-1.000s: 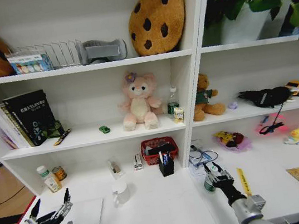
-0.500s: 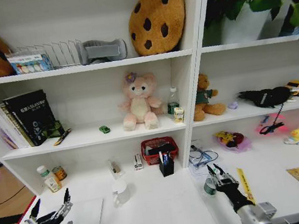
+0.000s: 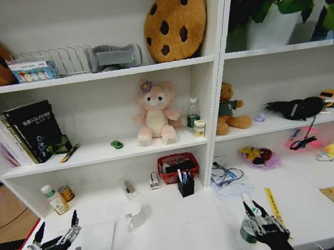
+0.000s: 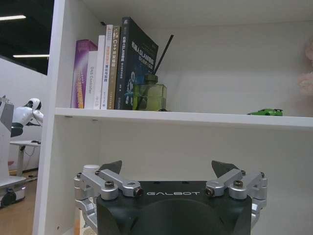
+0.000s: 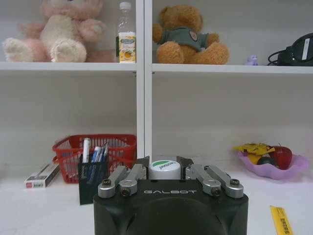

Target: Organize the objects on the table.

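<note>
Grippers first: I'm moving the right gripper (image 3: 261, 223) over the front right of the table (image 3: 183, 235), fingers clamping a round white-capped green bottle (image 5: 164, 169). My left gripper (image 3: 53, 240), fingers spread, is hovering just left of the flat silver laptop (image 3: 94, 249). Far up the shelf, the green toy car (image 3: 116, 144) is sitting.

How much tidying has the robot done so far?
Looks done: the green toy car sits on the shelf, pens stand in the black holder. In hand: the right gripper grips a small jar. Left: the laptop lies on the desk under the open left gripper.
</note>
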Motion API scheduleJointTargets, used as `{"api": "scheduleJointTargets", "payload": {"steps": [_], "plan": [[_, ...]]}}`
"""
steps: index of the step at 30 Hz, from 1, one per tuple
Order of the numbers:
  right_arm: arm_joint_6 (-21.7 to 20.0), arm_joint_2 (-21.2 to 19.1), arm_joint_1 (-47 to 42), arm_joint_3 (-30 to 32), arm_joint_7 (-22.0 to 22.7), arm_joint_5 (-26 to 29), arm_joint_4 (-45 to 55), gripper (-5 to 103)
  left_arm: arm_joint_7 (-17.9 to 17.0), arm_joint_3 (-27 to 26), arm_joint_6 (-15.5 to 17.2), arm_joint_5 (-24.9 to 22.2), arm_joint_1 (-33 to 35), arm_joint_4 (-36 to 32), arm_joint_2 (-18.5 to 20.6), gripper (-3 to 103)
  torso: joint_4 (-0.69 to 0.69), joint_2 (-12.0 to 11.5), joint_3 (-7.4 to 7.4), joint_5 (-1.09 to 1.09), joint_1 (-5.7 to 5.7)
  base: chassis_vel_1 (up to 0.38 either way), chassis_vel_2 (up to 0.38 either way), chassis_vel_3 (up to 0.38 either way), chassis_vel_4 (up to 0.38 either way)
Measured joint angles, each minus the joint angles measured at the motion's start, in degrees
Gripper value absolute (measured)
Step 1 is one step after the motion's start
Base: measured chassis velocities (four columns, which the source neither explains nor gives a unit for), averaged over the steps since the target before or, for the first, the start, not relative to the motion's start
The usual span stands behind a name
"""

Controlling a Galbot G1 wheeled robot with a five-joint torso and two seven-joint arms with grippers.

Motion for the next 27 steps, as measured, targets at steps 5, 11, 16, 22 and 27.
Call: {"api": "scheduleJointTargets", "payload": {"steps": [5,11,16,22,27], "plan": [[5.6,1.2,-7.0,-2.1,0.9,-6.4,-1.7,30,0.0,0.0,0.0,0.0,0.0,0.0,0.0,100,-0.02,0.0,0.0,-0.01,0.0,0.0,0.0,0.0,0.0],[12.8,1.6,-13.7,-4.1,3.1,-12.8,-4.4,30,0.0,0.0,0.0,0.0,0.0,0.0,0.0,100,-0.02,0.0,0.0,-0.01,0.0,0.0,0.0,0.0,0.0],[17.9,1.4,-16.3,-5.1,6.2,-17.9,-8.9,30,0.0,0.0,0.0,0.0,0.0,0.0,0.0,100,-0.01,0.0,0.0,-0.01,0.0,0.0,0.0,0.0,0.0],[21.5,1.7,-16.1,-6.1,10.9,-22.4,-16.1,30,0.0,0.0,0.0,0.0,0.0,0.0,0.0,100,-0.02,0.0,0.0,0.0,0.0,0.0,0.0,0.0,0.0],[22.3,1.8,-14.3,-6.0,12.7,-23.0,-20.7,30,0.0,0.0,0.0,0.0,0.0,0.0,0.0,100,-0.01,0.0,0.0,0.0,0.0,0.0,0.0,0.0,0.0]]}}
